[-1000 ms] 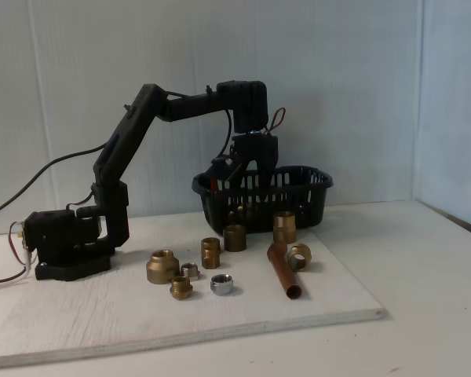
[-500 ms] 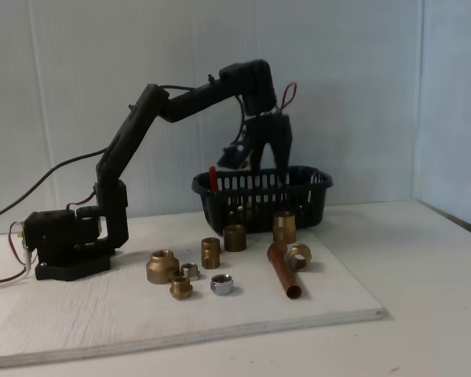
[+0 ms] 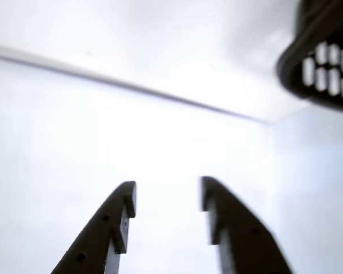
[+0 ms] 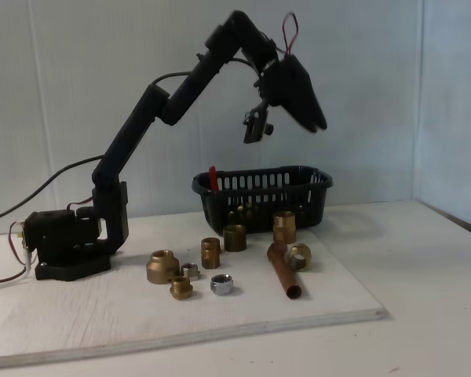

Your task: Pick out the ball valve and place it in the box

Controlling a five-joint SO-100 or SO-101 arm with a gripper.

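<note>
Hovering high above the box with claw apart and empty; ball valve lying inside, red lever poking over the rim. Risking little beyond clipping the rim when descending.

Black arm, red wrist wire

The wrist view is overexposed and soft, its white background washed out and the gripper fingers dark silhouettes. The fixed view is evenly, dimly lit; the raised gripper is motion-blurred.
</note>
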